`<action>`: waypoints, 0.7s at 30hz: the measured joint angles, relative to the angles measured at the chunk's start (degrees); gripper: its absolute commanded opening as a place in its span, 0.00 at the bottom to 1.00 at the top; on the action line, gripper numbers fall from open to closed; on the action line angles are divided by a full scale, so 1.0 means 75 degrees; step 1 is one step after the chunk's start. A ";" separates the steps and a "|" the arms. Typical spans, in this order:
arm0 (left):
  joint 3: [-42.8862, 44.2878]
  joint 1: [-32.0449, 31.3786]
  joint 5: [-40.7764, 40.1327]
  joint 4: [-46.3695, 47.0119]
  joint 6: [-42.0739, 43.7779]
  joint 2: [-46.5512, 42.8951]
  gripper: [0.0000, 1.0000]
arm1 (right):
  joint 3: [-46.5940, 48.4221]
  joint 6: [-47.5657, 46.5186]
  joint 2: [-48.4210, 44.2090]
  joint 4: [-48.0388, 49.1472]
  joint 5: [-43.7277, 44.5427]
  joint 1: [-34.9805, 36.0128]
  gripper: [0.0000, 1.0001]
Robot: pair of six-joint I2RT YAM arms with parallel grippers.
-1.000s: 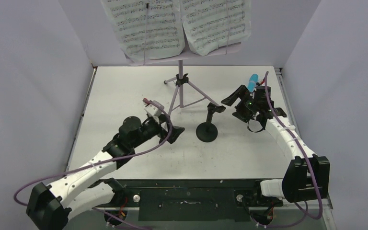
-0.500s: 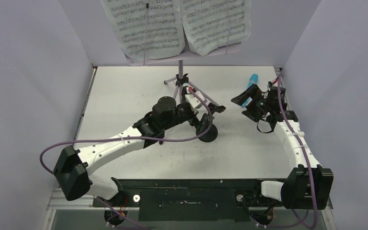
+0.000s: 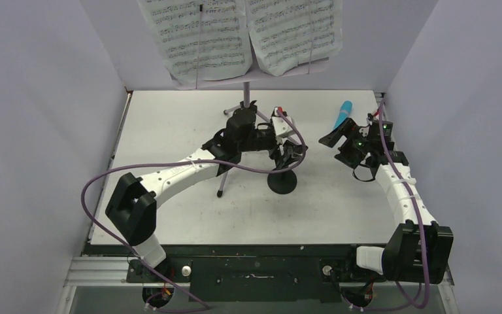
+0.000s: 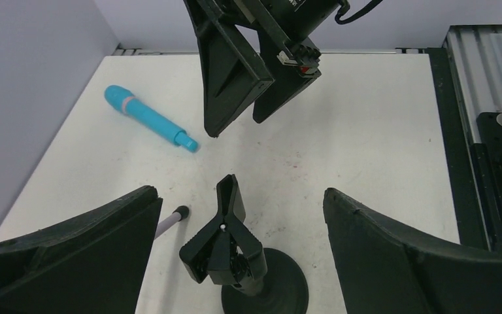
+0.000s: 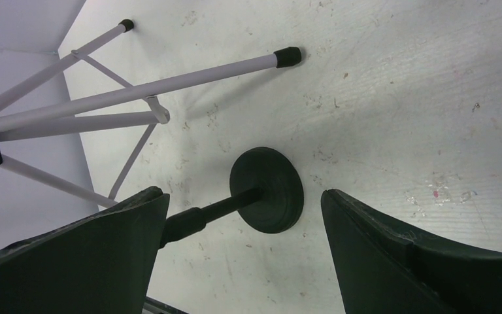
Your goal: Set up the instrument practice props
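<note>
two sheet-music pages [image 3: 202, 33], one lilac stand [image 3: 246, 88], one microphone [image 4: 147, 118], one mic stand [image 4: 225, 242]; left gripper [image 4: 238, 196], right gripper [image 5: 243, 195] spread.

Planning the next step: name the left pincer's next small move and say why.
Probably lower the left pincer onto the clip of the mic stand and close. It hangs open above the upright stand, while the blue microphone lies loose on the table, unclipped, so the stand likely needs steadying first.
</note>
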 measured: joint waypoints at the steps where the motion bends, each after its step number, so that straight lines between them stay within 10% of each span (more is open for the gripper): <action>1: 0.0064 0.0058 0.0187 0.0055 -0.0070 0.0134 0.88 | -0.0029 -0.0029 0.0026 -0.0006 -0.0006 -0.0003 0.90; 21: -0.0924 0.0772 0.1542 0.1746 -0.1081 0.0746 0.41 | -0.0189 -0.0175 0.0294 0.0408 -0.0664 -0.0050 0.90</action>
